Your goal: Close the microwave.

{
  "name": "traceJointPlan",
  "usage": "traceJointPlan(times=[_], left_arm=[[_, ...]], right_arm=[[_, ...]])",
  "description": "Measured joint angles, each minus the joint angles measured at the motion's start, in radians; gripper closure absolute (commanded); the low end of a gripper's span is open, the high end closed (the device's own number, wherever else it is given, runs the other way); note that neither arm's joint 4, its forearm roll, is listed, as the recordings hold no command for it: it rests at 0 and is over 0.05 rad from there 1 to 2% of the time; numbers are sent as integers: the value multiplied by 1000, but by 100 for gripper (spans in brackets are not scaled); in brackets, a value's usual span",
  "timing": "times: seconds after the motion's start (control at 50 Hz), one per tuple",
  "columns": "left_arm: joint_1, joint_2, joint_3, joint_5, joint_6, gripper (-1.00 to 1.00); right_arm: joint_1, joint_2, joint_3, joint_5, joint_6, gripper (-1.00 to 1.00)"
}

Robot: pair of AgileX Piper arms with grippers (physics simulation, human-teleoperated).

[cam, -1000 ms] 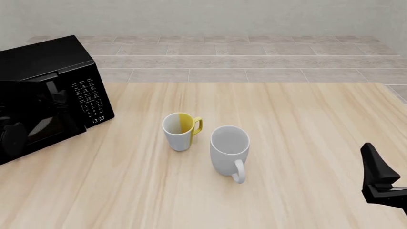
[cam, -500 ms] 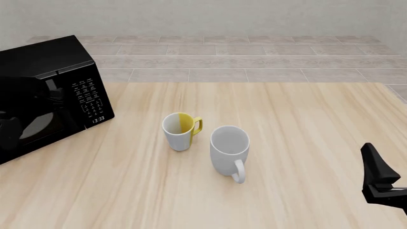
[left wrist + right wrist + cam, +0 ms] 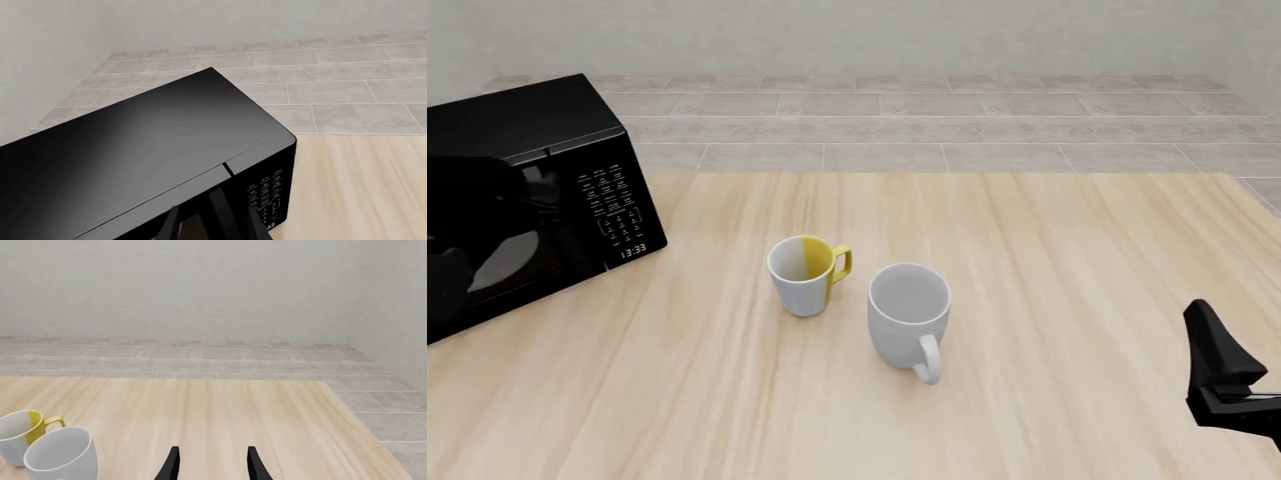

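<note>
From where I stand the microwave (image 3: 527,200) sits at the far left of the table (image 3: 1054,250), angled a little, its glossy door apparently flush with the keypad panel, so I judge the closing is done or all but done; the left wrist view shows the seam between door and panel lying even along the top edge, though I cannot see the latch itself. The left gripper (image 3: 212,231) looks down over the microwave's top, its dark fingers set apart with the door handle between them, close to the door's upper edge; in the front view I cannot pick that arm out against the black door. What may be left is only a last press and a retreat. The right gripper (image 3: 211,465) rests low at the near right corner, its fingers likewise apart but empty, well away from the work. Mid-table stand a yellow-and-white mug (image 3: 806,274) and a white mug (image 3: 908,312), just beside each other, well apart from the microwave and in nobody's way.
</note>
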Motion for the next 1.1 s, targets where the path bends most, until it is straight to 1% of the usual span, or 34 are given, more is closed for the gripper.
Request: traceJointPlan(times=[0.12, 0.24, 0.44, 0.64, 0.9, 1.0, 1.1], left_arm=[[-28, -121, 80, -16, 14, -100], [-64, -259, 170, -9, 20, -100], [-114, -521, 307, 71, 16, -100], [-142, -811, 405, 235, -4, -100], [-171, -1235, 489, 541, -38, -100], [-180, -1343, 506, 616, -45, -100], [-187, -1409, 524, 651, -49, -100]], right_arm=[[1, -2, 0, 2, 2, -100], [2, -17, 0, 15, 2, -100], [3, -55, -1, 48, 5, -100], [6, -74, -5, 65, 7, -100], [9, -61, -11, 57, -1, -100], [11, -64, -16, 62, -4, -100], [11, -63, -16, 59, -5, -100]])
